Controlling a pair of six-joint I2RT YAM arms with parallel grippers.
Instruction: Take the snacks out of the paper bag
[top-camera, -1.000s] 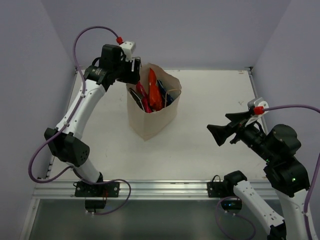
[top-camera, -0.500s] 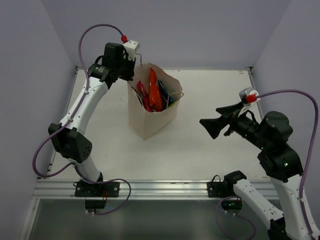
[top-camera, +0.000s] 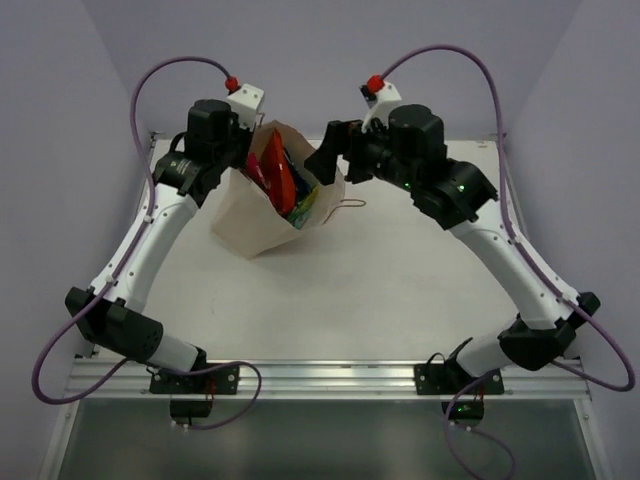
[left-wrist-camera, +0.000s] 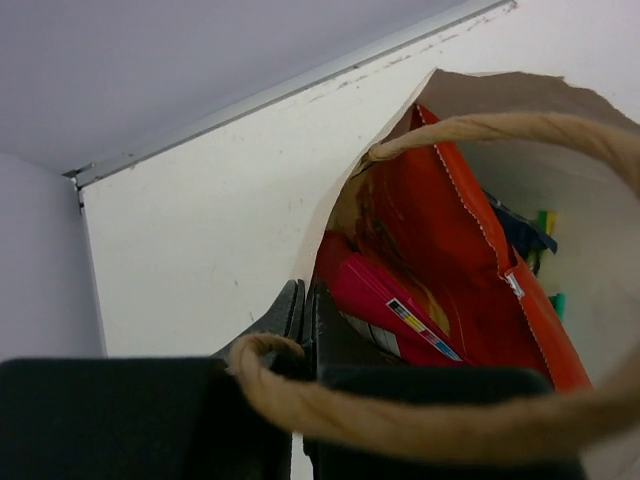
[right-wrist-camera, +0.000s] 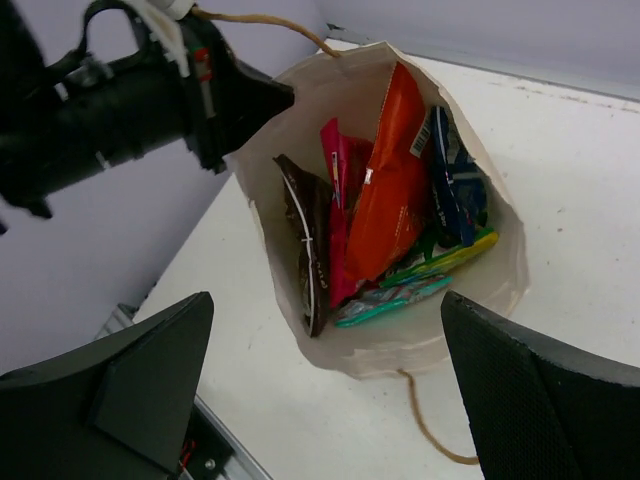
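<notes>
The tan paper bag (top-camera: 243, 222) stands tilted at the back left of the table, its mouth facing up and right. My left gripper (left-wrist-camera: 303, 296) is shut on the bag's rim, with a cord handle (left-wrist-camera: 430, 425) looped over it. In the bag stand the snacks: an orange packet (right-wrist-camera: 393, 190), a dark brown one (right-wrist-camera: 305, 240), a pink one (right-wrist-camera: 336, 205), a dark blue one (right-wrist-camera: 455, 180), a green one (right-wrist-camera: 447, 260) and a teal pack (right-wrist-camera: 392, 298). My right gripper (right-wrist-camera: 326, 300) hangs open above the bag's mouth, touching nothing.
The bag's other cord handle (right-wrist-camera: 428, 425) sticks out above the white table (top-camera: 400, 290). A metal rail (top-camera: 320, 375) runs along the near edge and another (left-wrist-camera: 290, 88) along the back. Purple walls close in on the left, back and right.
My left gripper has shut on the bag's rim and pulled the bag up and to the left, tilting it. My right arm has swung from the right front to over the bag's mouth.
</notes>
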